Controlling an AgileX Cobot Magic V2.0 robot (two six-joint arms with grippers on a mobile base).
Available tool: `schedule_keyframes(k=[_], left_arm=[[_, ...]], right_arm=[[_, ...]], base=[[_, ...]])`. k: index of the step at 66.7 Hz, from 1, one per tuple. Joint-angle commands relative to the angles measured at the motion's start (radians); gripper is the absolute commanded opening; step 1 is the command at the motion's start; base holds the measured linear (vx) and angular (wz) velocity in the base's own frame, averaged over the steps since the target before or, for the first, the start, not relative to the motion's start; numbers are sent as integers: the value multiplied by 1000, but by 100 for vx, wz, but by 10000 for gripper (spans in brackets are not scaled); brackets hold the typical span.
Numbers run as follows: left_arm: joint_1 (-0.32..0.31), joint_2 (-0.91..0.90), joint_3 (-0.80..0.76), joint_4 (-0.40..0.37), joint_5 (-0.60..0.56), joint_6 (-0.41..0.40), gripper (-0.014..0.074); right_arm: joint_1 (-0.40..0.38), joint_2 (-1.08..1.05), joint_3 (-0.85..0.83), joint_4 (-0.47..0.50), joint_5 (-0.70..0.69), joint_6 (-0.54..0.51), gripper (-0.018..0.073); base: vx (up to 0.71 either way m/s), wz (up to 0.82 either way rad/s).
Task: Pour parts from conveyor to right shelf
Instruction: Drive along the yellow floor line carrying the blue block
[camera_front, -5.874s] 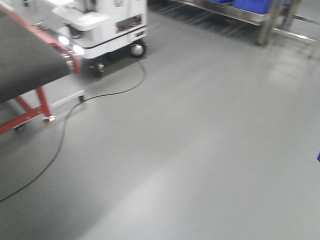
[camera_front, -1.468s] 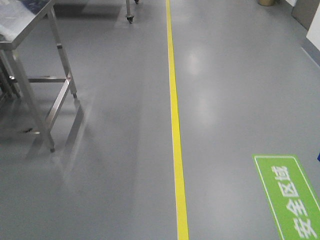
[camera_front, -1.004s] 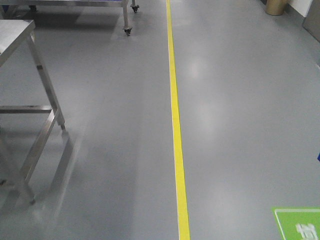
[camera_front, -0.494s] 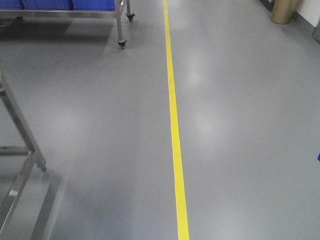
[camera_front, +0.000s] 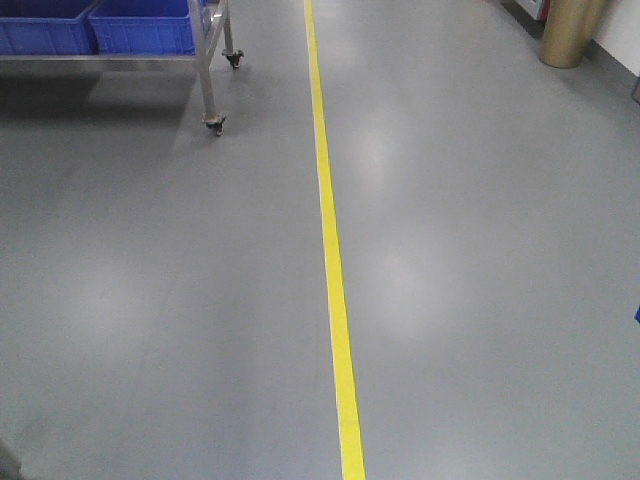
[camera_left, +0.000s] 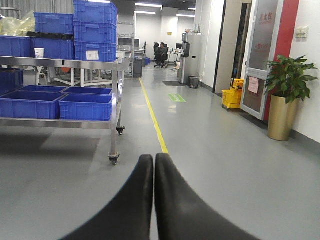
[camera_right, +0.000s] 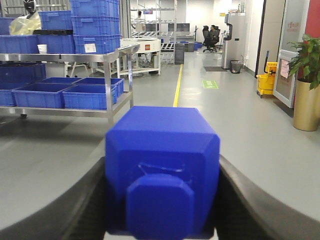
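Observation:
In the right wrist view my right gripper (camera_right: 162, 200) is shut on a blue plastic parts box (camera_right: 162, 165), which fills the space between its black fingers (camera_right: 75, 210). In the left wrist view my left gripper (camera_left: 154, 165) is shut and empty, its two black fingers pressed together. A steel wheeled shelf (camera_left: 117, 90) with blue bins (camera_left: 85, 106) stands ahead on the left; it also shows in the right wrist view (camera_right: 107, 82) and at the top left of the front view (camera_front: 205, 60). The conveyor is out of view. A sliver of blue (camera_front: 637, 313) shows at the front view's right edge.
A yellow floor line (camera_front: 330, 260) runs away across the grey floor. A potted plant in a gold pot (camera_left: 281, 117) stands by the right wall, also seen in the front view (camera_front: 572, 35). A yellow mop bucket (camera_left: 231, 97) and doors lie further back.
The base has turned away from the conveyor and rolled forward along the yellow line. A steel table has slid out of view at the left, and the shelf with blue bins has come nearer.

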Motion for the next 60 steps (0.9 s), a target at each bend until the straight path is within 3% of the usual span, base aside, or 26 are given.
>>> schedule_keyframes(k=[1,60], left_arm=[[-4,-11,27,-9,-79,-7,-6],[-4,-11,27,-9,-79,-7,-6]], right_arm=[[-3,12,-28,-6,-82,-8,-4],[-3,12,-28,-6,-69,-8,-4]], base=[[80,-4],[77,2]])
